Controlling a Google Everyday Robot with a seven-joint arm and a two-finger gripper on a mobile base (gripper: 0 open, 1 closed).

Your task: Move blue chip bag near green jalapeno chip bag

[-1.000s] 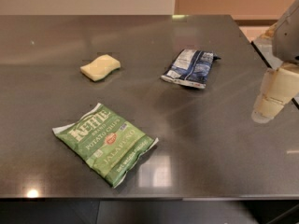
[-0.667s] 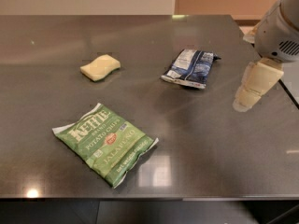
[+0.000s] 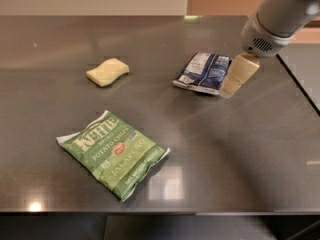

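The blue chip bag [image 3: 204, 72], dark navy with white panels, lies flat on the dark table right of centre. The green jalapeno chip bag [image 3: 113, 153] lies flat at the front left, well apart from the blue bag. My gripper [image 3: 235, 79] hangs from the grey arm at the upper right, with its cream-coloured tip just beside the blue bag's right edge, well above the table.
A pale yellow sponge [image 3: 107, 72] lies at the left, behind the green bag. The dark table [image 3: 225, 149] has its right edge close to the gripper and its front edge just below the green bag.
The arm has swung left and toward the blue bag, from off the table's right side to right beside the bag. The bags and sponge have not moved.
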